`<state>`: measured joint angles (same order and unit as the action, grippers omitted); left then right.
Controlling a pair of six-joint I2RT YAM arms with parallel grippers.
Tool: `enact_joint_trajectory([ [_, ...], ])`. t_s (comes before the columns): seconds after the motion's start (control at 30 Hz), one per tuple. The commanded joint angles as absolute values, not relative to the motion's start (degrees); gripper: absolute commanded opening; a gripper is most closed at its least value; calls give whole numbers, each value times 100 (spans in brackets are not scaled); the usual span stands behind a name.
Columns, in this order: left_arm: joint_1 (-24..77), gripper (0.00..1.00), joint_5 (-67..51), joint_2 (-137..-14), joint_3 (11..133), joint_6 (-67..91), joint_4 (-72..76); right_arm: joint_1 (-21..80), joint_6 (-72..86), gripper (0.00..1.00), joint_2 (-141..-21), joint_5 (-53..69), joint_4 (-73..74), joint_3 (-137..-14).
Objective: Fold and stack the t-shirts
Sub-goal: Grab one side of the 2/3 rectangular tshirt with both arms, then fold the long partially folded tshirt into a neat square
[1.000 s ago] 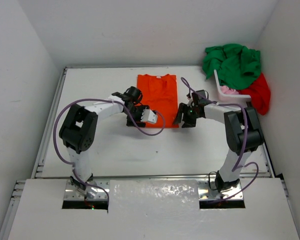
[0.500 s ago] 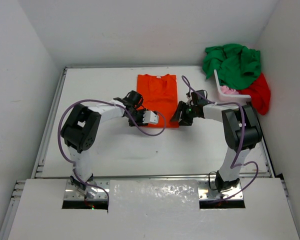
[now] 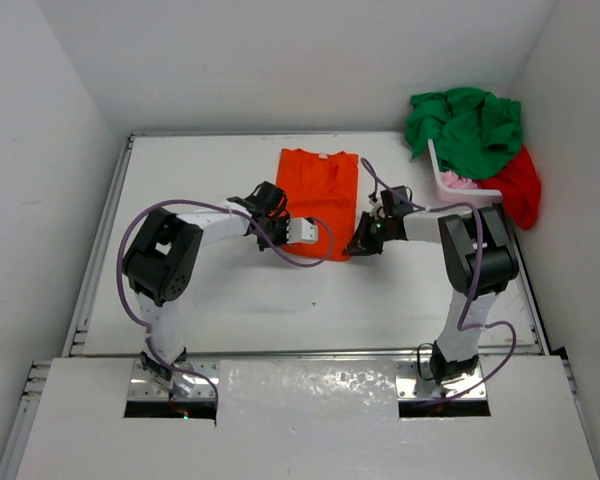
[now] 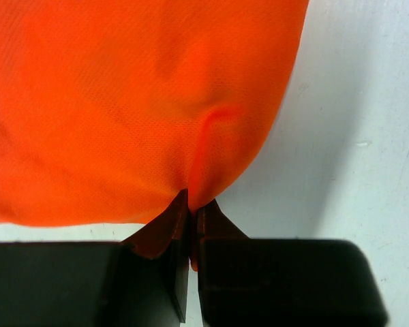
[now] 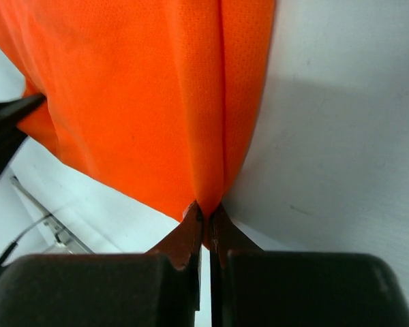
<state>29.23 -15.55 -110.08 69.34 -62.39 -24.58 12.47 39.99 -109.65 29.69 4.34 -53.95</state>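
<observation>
You're early: only the orange shirt (image 3: pixel 318 195) is out, at upper centre of the table (image 3: pixel 200 170) and apparently already narrowed lengthwise. The green shirt (image 3: pixel 465 125), red shirt (image 3: pixel 520 185) and pink shirt (image 3: pixel 458 181) sit heaped in and over the basket (image 3: pixel 442 172) at upper right, and nothing is stacked. Left gripper (image 4: pixel 191 204) and right gripper (image 5: pixel 206 214) are each clamped tight on a near hem corner of the orange shirt, so I'd say its cross fold comes next.

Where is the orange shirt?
In the top view the orange shirt lies left of the basket, its near edge pinched by the left gripper and right gripper.
</observation>
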Motion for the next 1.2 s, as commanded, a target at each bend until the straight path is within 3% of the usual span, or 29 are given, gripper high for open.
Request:
enact_joint_trajectory([
  [0.0, 2971, 0, -1354, -10627, 6759, -6073, -2619, 1283, 3551, 0, -10723, 2830, 931, -5195],
  [0.27, 3190, 0, -1195, -9485, 5881, -5933, -3365, 1336, 2866, 0, -9232, 3103, 1529, -4168],
  [0.53, 4271, 0, -1151, -7982, 5020, -4984, -4385, 2169, 3128, 0, -7130, 2883, 2214, -3069],
  [0.77, 4325, 0, -1818, -7076, 5483, -4746, -5738, 2514, 3436, 0, -5389, 2778, 3462, -3023],
  [0.97, 3615, 0, -2863, -7425, 6300, -4413, -5696, 2453, 3340, 0, -5817, 2637, 3876, -4006],
  [1.17, 2716, 0, -3138, -8629, 7821, -4087, -5502, 1330, 3015, 0, -7249, 2945, 3314, -5114],
])
